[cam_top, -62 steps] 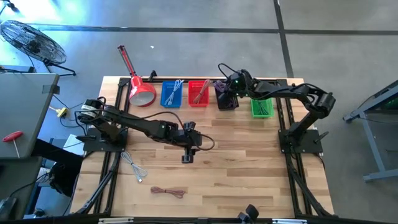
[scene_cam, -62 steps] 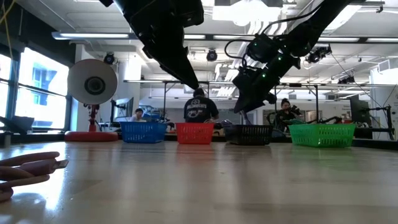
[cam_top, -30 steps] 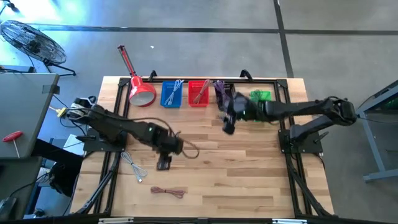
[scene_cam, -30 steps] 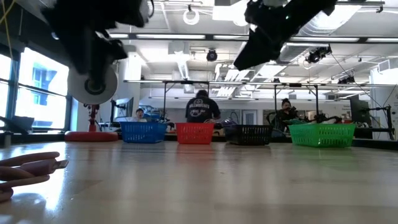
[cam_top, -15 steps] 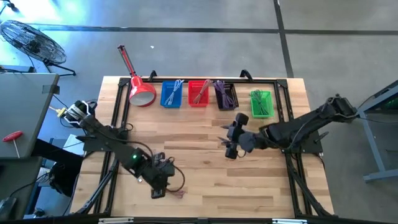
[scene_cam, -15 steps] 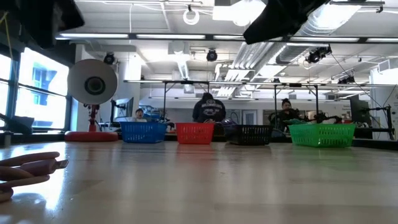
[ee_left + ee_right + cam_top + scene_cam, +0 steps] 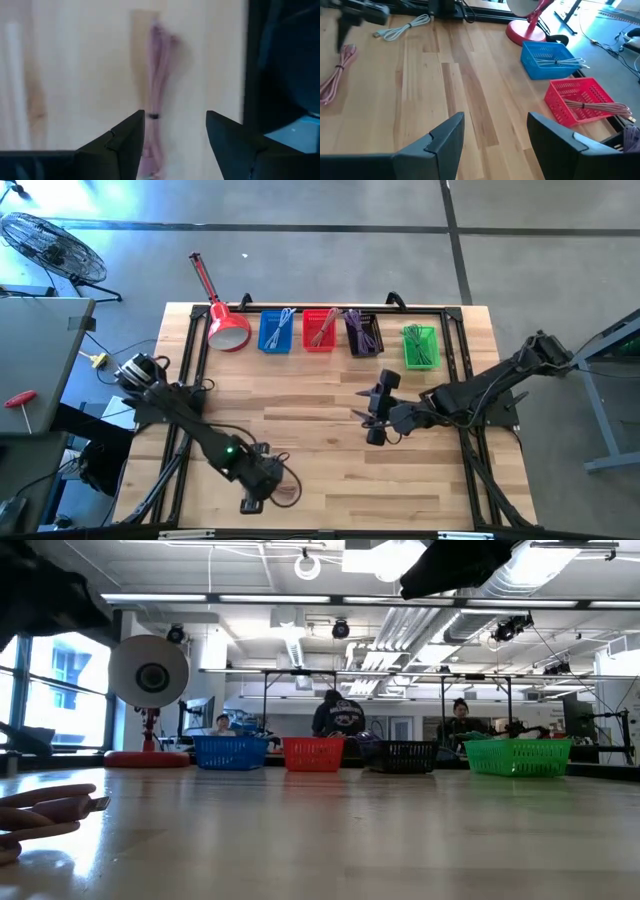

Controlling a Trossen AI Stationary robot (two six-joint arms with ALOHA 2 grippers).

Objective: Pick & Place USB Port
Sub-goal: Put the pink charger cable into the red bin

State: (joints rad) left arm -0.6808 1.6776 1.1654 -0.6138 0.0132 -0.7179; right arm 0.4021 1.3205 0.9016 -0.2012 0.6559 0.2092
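Pink cable [image 7: 156,87] is lying coiled into a long bundle on the wood table [image 7: 330,470], near the front edge, left of centre; a dark tie is cinching it partway along. In the high view it is being mostly covered by the left gripper [image 7: 250,502].

Left gripper [image 7: 175,131] is being held directly over the bundle, fingers spread wide, one on each side, nothing gripped. Contact with the cable cannot be told.

A second cable, white [image 7: 401,29], is lying loose on the table just beyond the pink one [image 7: 335,75].

Right gripper [image 7: 372,420] is being held above mid-table, right of centre, fingers [image 7: 445,135] wide apart and empty.

Four mesh plastic baskets are lined up along the back edge: blue [image 7: 276,331], red [image 7: 320,330], black [image 7: 364,334], green [image 7: 421,346]. Thin cables are lying in each. A red desk lamp is sitting left of the blue basket.

Table top is being shown as pale butcher-block planks in a black metal frame. No readable labels or writing.

People [image 7: 340,718] are being seen in the room behind the baskets.
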